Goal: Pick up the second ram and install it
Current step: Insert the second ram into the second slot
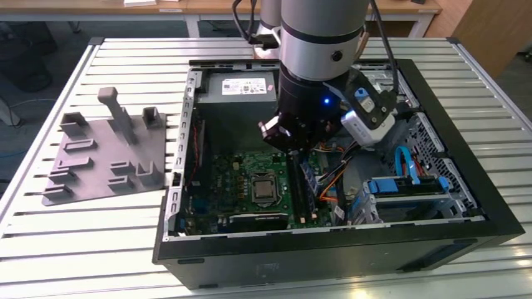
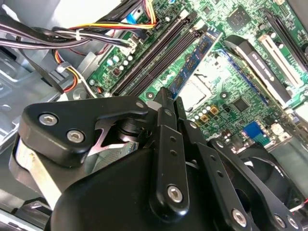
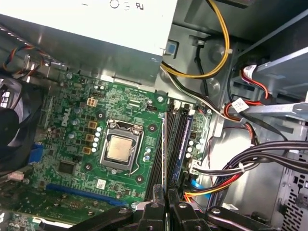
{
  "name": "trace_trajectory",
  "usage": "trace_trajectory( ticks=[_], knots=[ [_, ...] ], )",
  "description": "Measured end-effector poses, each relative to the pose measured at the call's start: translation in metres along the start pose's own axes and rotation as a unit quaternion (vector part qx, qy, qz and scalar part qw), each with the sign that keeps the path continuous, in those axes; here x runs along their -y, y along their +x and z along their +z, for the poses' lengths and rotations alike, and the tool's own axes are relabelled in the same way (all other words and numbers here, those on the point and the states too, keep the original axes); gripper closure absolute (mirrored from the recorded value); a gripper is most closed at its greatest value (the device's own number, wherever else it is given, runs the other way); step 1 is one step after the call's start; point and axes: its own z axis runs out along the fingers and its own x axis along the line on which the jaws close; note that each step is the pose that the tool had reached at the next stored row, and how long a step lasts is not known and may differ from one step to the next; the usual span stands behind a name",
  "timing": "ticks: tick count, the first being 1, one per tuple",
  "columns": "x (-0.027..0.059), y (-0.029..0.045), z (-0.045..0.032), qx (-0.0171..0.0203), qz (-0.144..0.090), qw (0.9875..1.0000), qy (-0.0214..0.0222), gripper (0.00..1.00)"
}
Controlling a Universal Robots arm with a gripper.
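jaws grip second ram [image 2: 195, 60], lengthwise along black slots [image 2: 144, 65].

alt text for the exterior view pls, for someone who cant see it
A robot arm reaches into an open computer case on a slatted table, its hand shut on the second ram low over the green motherboard. A grey fixture plate lies beside the case, toward the exterior view's left.

Blue-green second ram [image 2: 195, 61], upright on edge
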Motion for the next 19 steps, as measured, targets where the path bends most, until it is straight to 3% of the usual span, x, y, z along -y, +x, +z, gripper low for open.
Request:
trace_trajectory(
  ticks=[19],
  knots=[
    [0.0000,0.0001,0.0009,0.0000,0.057,0.9984,0.0029,0.86]
  ],
)
